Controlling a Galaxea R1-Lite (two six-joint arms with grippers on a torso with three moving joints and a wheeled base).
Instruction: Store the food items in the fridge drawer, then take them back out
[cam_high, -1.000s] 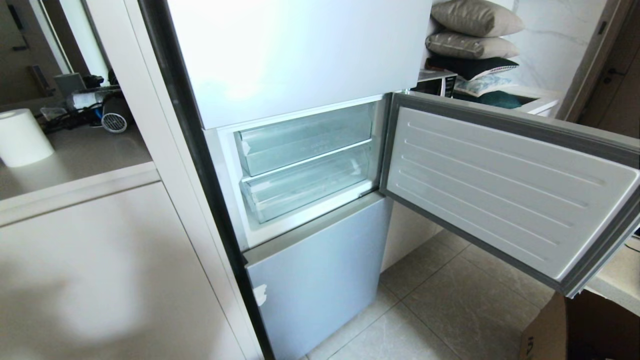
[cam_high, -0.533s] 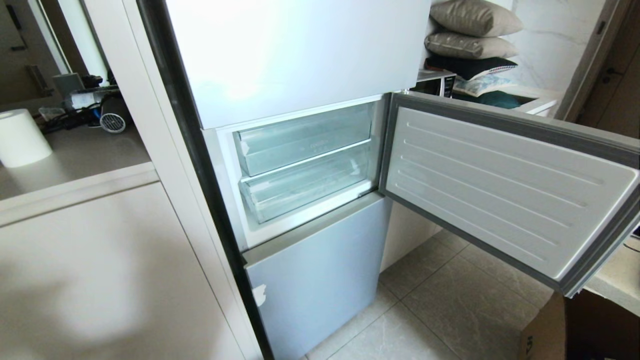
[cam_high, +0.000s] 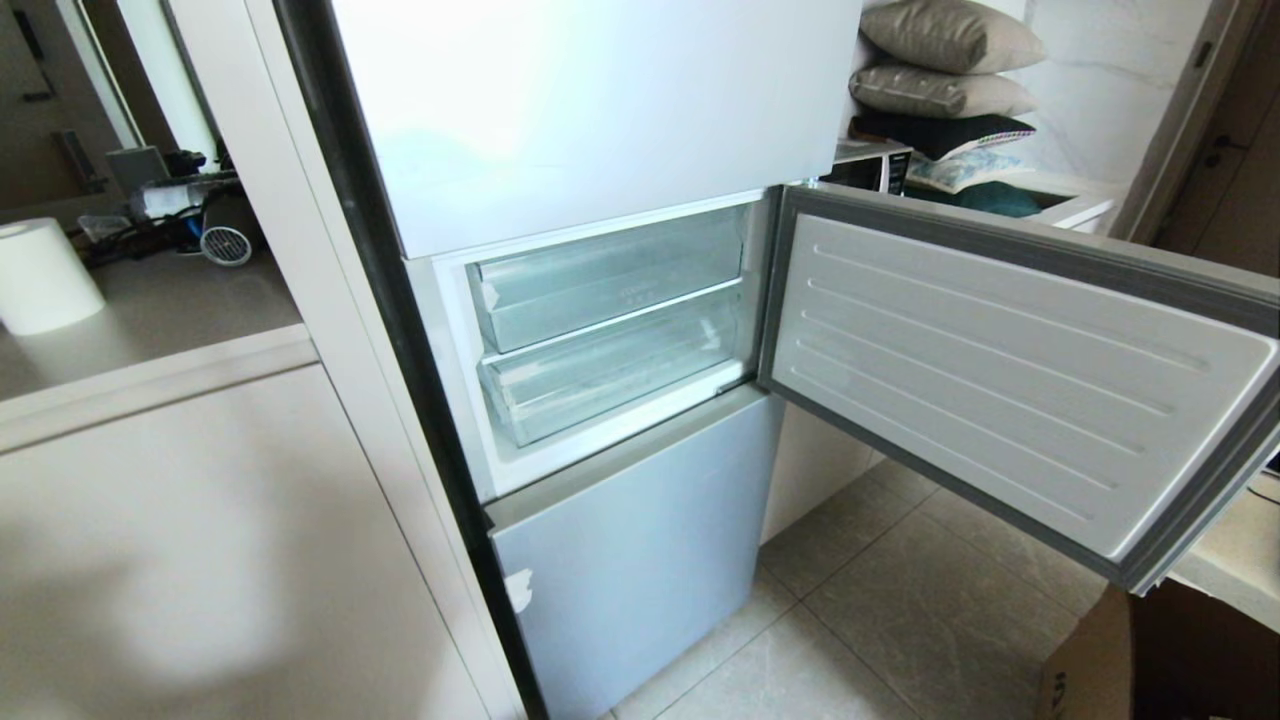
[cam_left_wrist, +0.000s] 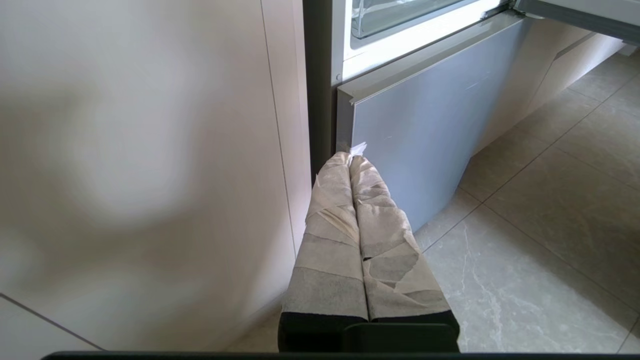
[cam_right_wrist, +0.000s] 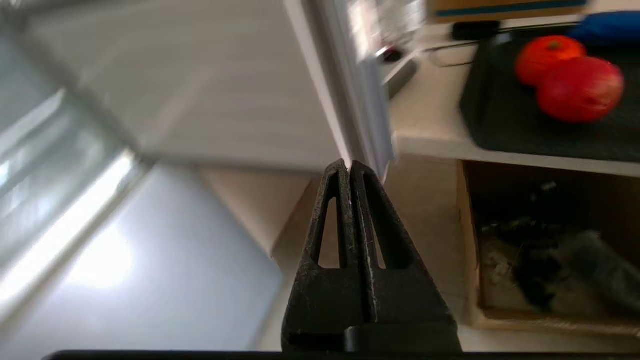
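- Head view: the fridge's middle door (cam_high: 1010, 380) is seen swung wide open to the right, its ribbed white inner face turned outward. Inside the compartment two clear bins are stacked — a shallower tray (cam_high: 610, 275) above and the fridge drawer (cam_high: 615, 370) below, pushed in, with nothing red visible through its front. The lowest glossy panel (cam_high: 640, 550) is shut beneath it. Neither arm is caught in this view. A paper roll (cam_high: 45, 275) is seen on the counter at far left, and cushions (cam_high: 945, 65) are piled behind the door.

- Left wrist view: the left gripper (cam_left_wrist: 351, 159) is shown low beside the fridge, its tape-wrapped fingers (cam_left_wrist: 332, 215) pressed together with nothing between them. Just beyond its tips the corner of the lowest panel is seen, with a pale cabinet wall (cam_left_wrist: 150, 150) on one side and grey floor tiles (cam_left_wrist: 540, 225) on the other.

- Right wrist view: the right gripper (cam_right_wrist: 351, 167) is pictured with its black fingers closed flat against each other, empty, the open door's edge just past its tips. The food items — an orange-red fruit (cam_right_wrist: 549, 57) with a green stem top and a deeper red fruit (cam_right_wrist: 580, 89) touching it — are seen on a dark tray (cam_right_wrist: 505, 120) on a ledge, well apart from the gripper and beyond the door's edge. A cardboard box (cam_right_wrist: 550, 250) is seen beneath the ledge.
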